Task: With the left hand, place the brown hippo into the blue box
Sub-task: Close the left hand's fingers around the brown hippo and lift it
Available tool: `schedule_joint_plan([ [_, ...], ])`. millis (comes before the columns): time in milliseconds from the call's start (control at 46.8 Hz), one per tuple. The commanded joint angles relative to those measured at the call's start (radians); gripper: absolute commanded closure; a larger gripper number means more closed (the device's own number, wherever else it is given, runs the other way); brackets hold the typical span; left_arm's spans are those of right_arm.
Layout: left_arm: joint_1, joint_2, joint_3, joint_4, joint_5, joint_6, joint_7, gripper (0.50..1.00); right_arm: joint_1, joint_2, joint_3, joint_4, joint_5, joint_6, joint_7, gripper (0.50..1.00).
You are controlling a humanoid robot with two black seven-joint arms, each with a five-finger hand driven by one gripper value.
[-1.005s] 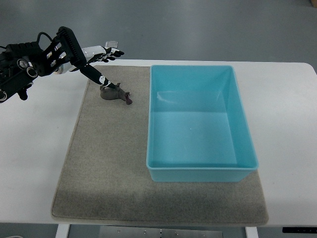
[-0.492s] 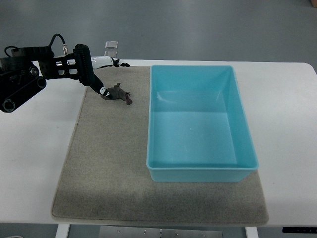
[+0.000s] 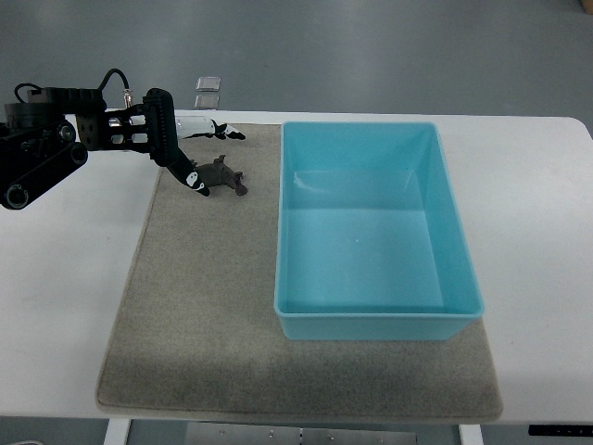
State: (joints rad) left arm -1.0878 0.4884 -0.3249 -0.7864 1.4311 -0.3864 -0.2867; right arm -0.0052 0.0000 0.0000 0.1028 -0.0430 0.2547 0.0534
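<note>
We're lowering our left hand (image 3: 185, 153) w/ fingers open beside the brown hippo (image 3: 222, 177) (no grip yet, we judge), lying on the mat (image 3: 195, 306) left of the blue box (image 3: 375, 320); next we're needing lift, carry right.

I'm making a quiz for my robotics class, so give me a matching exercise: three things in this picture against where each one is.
Things:
1. small brown hippo toy
2. light blue plastic box
3. black robot left hand

Places:
A. right half of the grey felt mat
B. reaching in from the picture's left, at the hippo
C. far left part of the mat

Pairs: 1-C, 2-A, 3-B
</note>
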Motion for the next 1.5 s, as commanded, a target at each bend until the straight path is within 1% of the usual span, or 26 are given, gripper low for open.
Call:
schedule_joint_plan([
  [0, -0.003, -0.001, 0.015, 0.001, 0.002, 0.0, 0.0, 0.506, 0.001, 0.0, 0.0, 0.0, 0.0, 0.0, 0.0, 0.564],
  [513, -0.003, -0.013, 0.035, 0.0, 0.061, 0.015, 0.001, 0.512, 0.001, 0.0, 0.0, 0.0, 0.0, 0.0, 0.0, 0.564],
  [684, -0.003, -0.016, 0.035, 0.0, 0.072, 0.015, 0.0, 0.531, 0.001, 0.0, 0.0, 0.0, 0.0, 0.0, 0.0, 0.564],
  [791, -0.001, -0.014, 0.035, 0.003, 0.114, 0.017, -0.002, 0.598, 0.001, 0.0, 0.0, 0.0, 0.0, 0.0, 0.0, 0.564],
  [1026, -0.001, -0.016, 0.035, 0.004, 0.129, 0.018, -0.002, 0.606, 0.001, 0.0, 0.0, 0.0, 0.0, 0.0, 0.0, 0.564],
  [1090, 0.0, -0.017, 0.035, 0.004, 0.129, 0.018, -0.002, 0.63, 0.001, 0.0, 0.0, 0.0, 0.0, 0.0, 0.0, 0.564],
  [1155, -0.001, -0.017, 0.035, 0.004, 0.129, 0.02, -0.002, 0.643, 0.001, 0.0, 0.0, 0.0, 0.0, 0.0, 0.0, 0.564],
  [1240, -0.001, -0.027, 0.035, 0.004, 0.13, 0.037, -0.002, 0.671, 0.001, 0.0, 0.0, 0.0, 0.0, 0.0, 0.0, 0.564],
  [1326, -0.001, -0.03, 0.035, 0.004, 0.132, 0.049, 0.001, 0.684, 0.001, 0.0, 0.0, 0.0, 0.0, 0.0, 0.0, 0.564],
  [1347, -0.001, -0.03, 0.035, 0.004, 0.132, 0.052, 0.003, 0.692, 0.001, 0.0, 0.0, 0.0, 0.0, 0.0, 0.0, 0.564],
  [1475, -0.003, -0.031, 0.035, 0.004, 0.132, 0.06, 0.011, 0.812, -0.001, 0.0, 0.0, 0.0, 0.0, 0.0, 0.0, 0.564],
])
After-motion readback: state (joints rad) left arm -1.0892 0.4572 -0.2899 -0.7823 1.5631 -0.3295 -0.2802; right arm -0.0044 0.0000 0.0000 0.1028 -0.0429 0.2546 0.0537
